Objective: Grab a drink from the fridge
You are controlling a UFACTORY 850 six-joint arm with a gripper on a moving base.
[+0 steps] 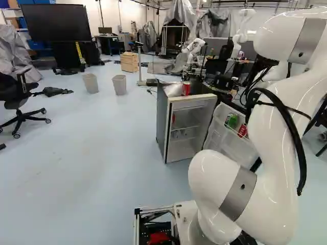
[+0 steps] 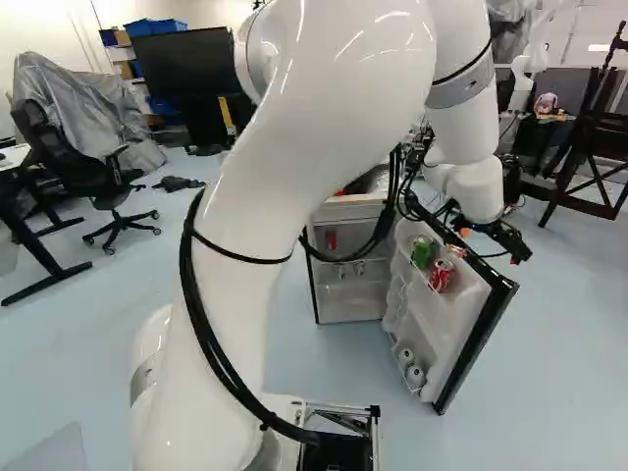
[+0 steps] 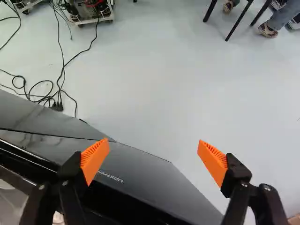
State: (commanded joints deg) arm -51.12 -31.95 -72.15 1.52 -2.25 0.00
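You have the fridge (image 1: 187,144) standing open on the floor (image 1: 112,168), its door (image 2: 478,339) swung out to the side. Your drinks are in the door's upper rack: a green can (image 2: 422,252) and, just beside it toward the door's free edge, a red can (image 2: 442,276). Two pale cans (image 2: 415,377) sit in the rack near the door's lower edge. You can see another red can (image 1: 186,88) on the fridge's top, next to a clear plastic bag (image 1: 173,90), and something red (image 1: 173,119) inside, close to the side wall.

Your gripper (image 2: 491,243) is at the door's upper edge, near the green can. The jaws are released, spread wide with nothing grasped — in the wrist view one lies over the door, the other over bare floor past its outer face. You can't tell whether either touches the door.
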